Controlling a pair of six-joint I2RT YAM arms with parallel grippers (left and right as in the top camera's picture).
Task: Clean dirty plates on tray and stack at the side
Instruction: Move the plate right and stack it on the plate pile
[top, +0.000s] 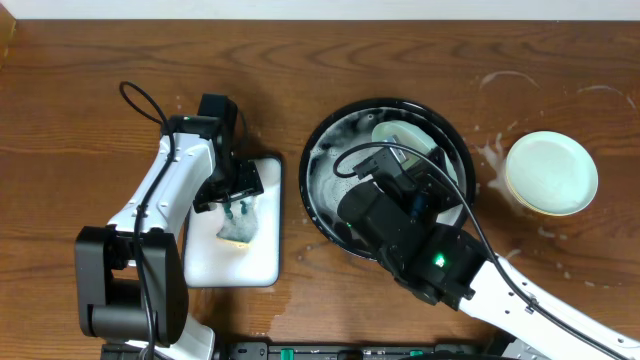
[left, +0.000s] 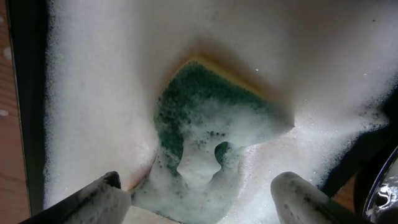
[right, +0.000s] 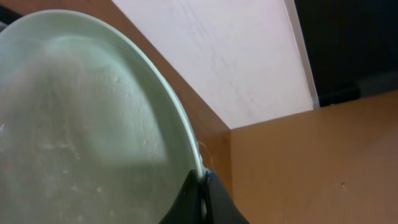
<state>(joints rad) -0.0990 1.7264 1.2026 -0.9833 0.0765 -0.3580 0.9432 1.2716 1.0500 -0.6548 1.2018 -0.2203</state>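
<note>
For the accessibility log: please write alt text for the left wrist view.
A green-and-yellow sponge lies half buried in white soap foam. The left pincer is open, its two foam-smeared fingertips framing the sponge from the bottom edge.

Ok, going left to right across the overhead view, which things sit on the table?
white tray → black tray → stack of plates
</note>
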